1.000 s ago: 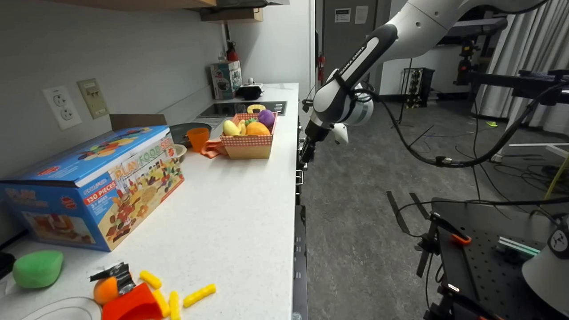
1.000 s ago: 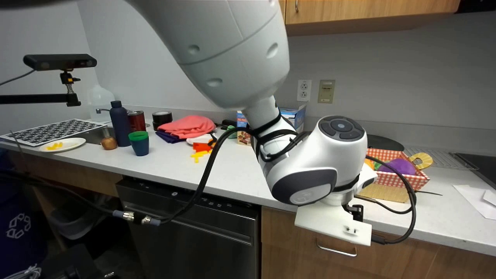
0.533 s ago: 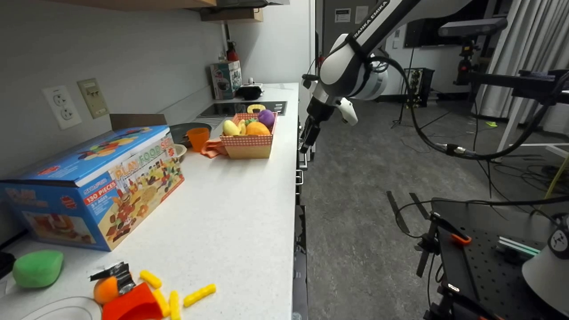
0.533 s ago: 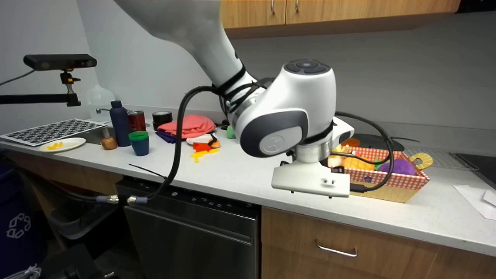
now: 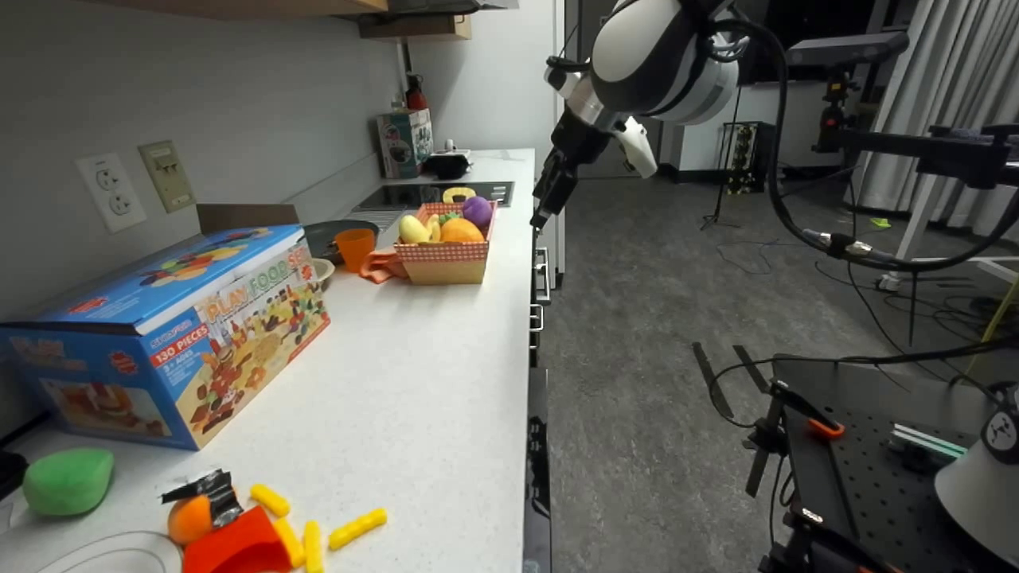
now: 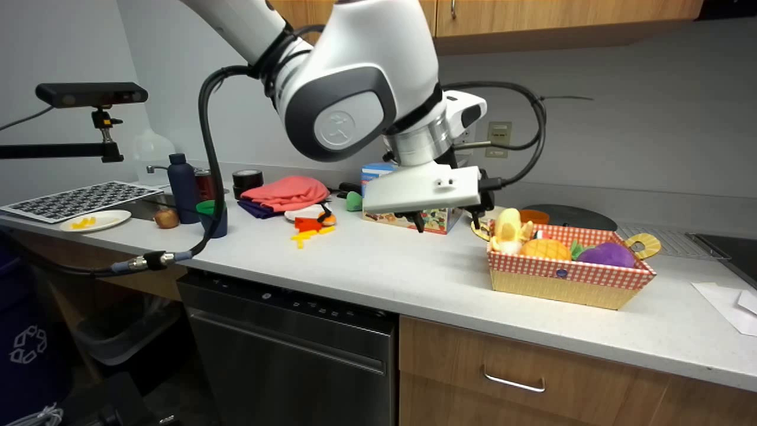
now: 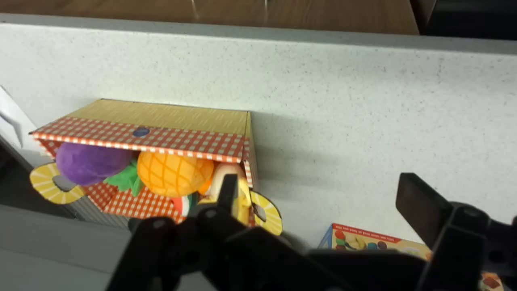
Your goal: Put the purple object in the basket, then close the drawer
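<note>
With the purple toy (image 6: pixel 608 255) inside the basket (image 6: pixel 556 290), at its three o'clock end in an exterior view, and the drawer (image 6: pixel 526 365) seemingly closed, the gripper (image 7: pixel 319 194), spread and empty, should rise slowly toward twelve o'clock, touching nothing.

The basket (image 6: pixel 556 290) is straw-tan below, with a band (image 7: pixel 194 142) of red-and-white checks above and a blue badge (image 7: pixel 141 131) on it. Its rings (image 7: pixel 273 218) are yellow with paler rays. Inside, the rounded toy (image 7: pixel 95 161) is deep purple; the pineapple (image 7: pixel 173 173) is orange with a darker criss-cross, and the leaves (image 7: pixel 125 178) between them are green. The worktop (image 7: pixel 363 101) is white, flecked with grey. The drawer (image 6: pixel 526 362) is brown with wood grain, its pull (image 6: pixel 513 384) silver. The end effector (image 7: pixel 321 194) is black. The box (image 5: pixel 183 334) is blue with multicoloured food pictures (image 5: pixel 259 338). The sticks (image 5: pixel 358 528) are yellow, the carton (image 5: pixel 239 545) red. To the left in an exterior view, the cloth (image 6: pixel 290 192) is coral, the bottle (image 6: pixel 184 192) navy, the board (image 6: pixel 83 201) patterned in black and white.
</note>
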Tool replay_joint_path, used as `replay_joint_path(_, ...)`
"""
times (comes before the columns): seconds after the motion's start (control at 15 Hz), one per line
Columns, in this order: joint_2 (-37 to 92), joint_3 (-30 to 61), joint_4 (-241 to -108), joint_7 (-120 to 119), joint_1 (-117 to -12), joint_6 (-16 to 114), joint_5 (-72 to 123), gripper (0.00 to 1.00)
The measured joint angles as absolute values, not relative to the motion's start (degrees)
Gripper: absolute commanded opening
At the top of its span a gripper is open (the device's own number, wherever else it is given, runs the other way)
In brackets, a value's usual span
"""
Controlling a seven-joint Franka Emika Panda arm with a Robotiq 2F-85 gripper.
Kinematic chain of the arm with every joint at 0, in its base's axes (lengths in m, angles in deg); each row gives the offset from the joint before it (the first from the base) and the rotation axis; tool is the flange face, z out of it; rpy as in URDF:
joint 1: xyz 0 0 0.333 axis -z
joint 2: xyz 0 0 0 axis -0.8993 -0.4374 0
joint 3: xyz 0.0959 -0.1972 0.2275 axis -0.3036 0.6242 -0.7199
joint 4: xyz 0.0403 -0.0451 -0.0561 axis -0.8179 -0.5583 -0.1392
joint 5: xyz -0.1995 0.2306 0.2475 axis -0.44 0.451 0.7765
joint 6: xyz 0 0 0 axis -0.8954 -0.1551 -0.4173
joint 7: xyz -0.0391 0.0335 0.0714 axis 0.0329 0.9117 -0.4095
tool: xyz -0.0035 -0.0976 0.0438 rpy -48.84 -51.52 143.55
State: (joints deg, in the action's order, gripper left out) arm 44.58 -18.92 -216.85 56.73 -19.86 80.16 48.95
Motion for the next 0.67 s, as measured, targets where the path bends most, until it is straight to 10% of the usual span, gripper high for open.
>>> replay_joint_path(0.67,55.09,-19.91,-223.20,56.79,-22.89,80.99,57.44,1.00)
